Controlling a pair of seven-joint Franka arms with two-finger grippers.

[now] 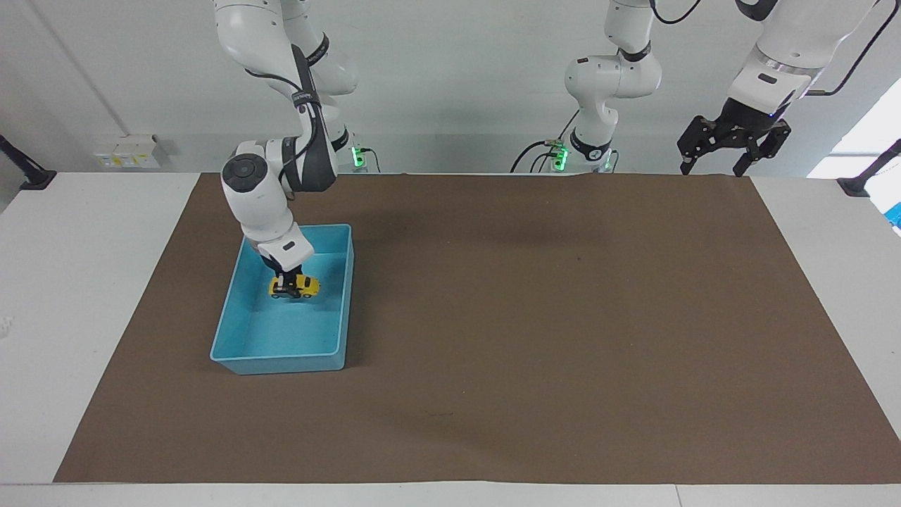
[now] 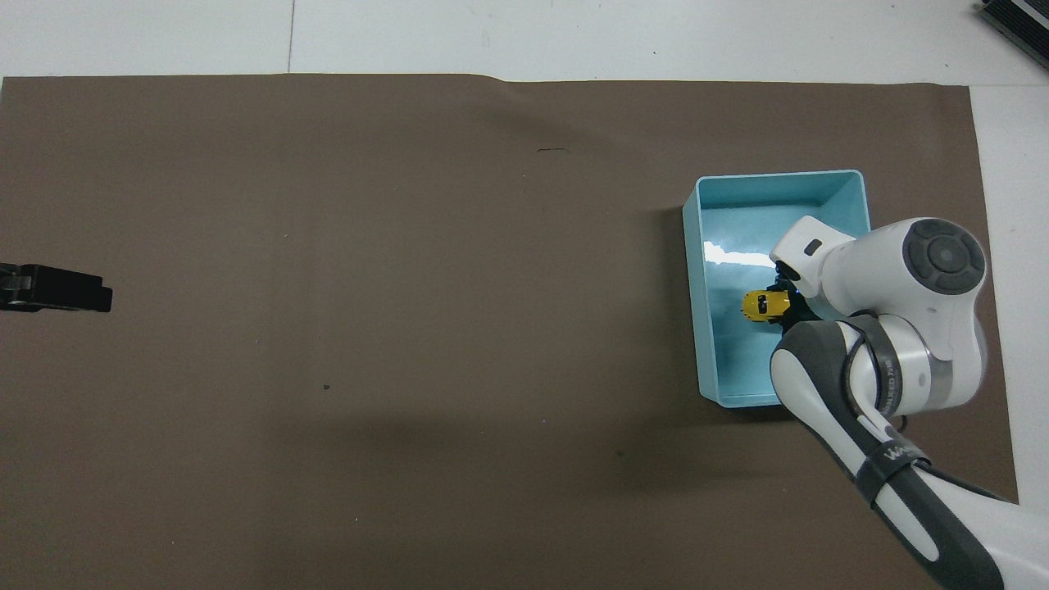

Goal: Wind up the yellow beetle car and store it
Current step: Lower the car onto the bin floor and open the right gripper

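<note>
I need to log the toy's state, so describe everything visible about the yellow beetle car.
The yellow beetle car is a tiny bright yellow toy with a rounded body, dark windows and small dark wheels, plastic by its look. It sits upright and level inside the blue bin, low over or on the bin's floor, which of the two cannot be told. The right gripper is shut on one end of it from above. Nothing else touches it.
</note>
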